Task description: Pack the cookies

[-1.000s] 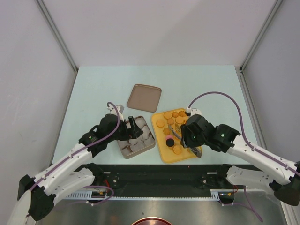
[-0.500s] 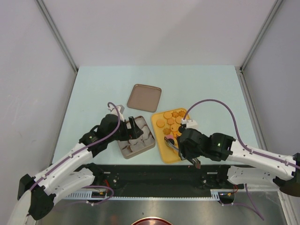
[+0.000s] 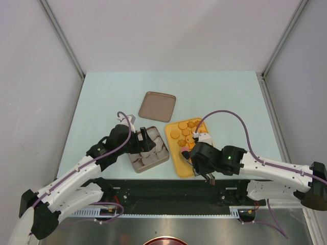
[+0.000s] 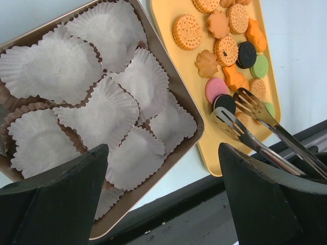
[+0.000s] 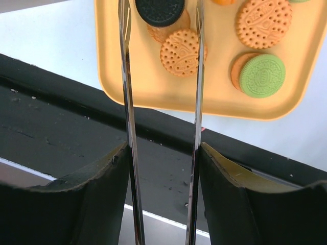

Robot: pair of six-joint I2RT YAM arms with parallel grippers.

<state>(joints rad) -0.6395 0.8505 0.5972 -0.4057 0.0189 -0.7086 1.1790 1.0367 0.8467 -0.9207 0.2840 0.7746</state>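
The cookies lie on a yellow tray: mostly orange ones, plus black, pink and green. My right gripper is shut on metal tongs. The tongs' arms stand apart over the tray's near end, on either side of a black cookie and an orange cookie. A green cookie lies to their right. In the left wrist view the tongs' tips sit by a black and a pink cookie. My left gripper is open and empty over the brown tin.
The tin holds several white crumpled paper cups. Its brown lid lies behind it on the pale table. The black near table edge runs just below the tray.
My right arm has come nearer and lower, bringing the tongs over the tray's near left part. The left arm has not moved.
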